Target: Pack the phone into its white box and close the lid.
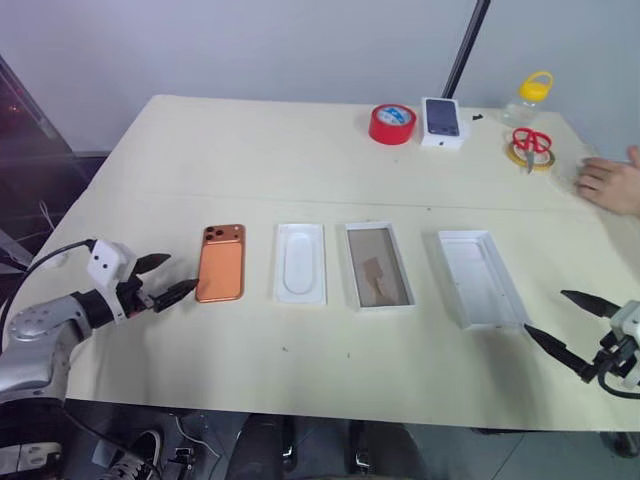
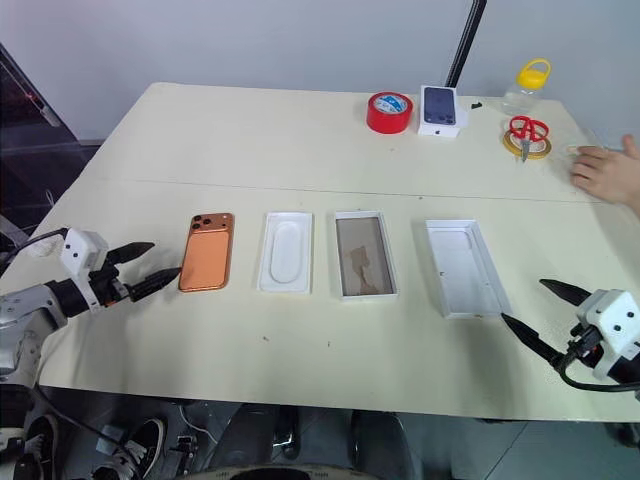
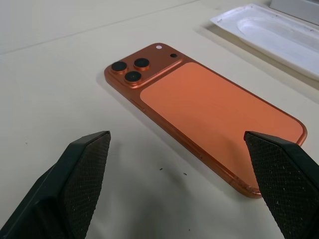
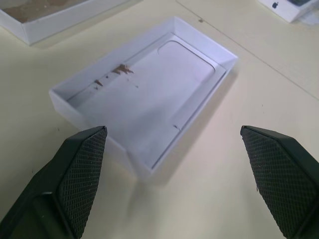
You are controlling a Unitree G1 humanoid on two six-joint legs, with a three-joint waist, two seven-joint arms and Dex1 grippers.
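Left gripper (image 1: 165, 279) gapes empty just beside the phone (image 1: 221, 262) near the counter's (image 1: 250, 150) left edge; stiff, slick, thin, so I'd pinch its long sides.

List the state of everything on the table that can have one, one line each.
phone: lying camera side up, not held.
white box: open, nothing inside.
lid: off, hollow side up.
insert: lying out, recess up.
left claw: open, beside the phone.
right claw: open, near the lid.
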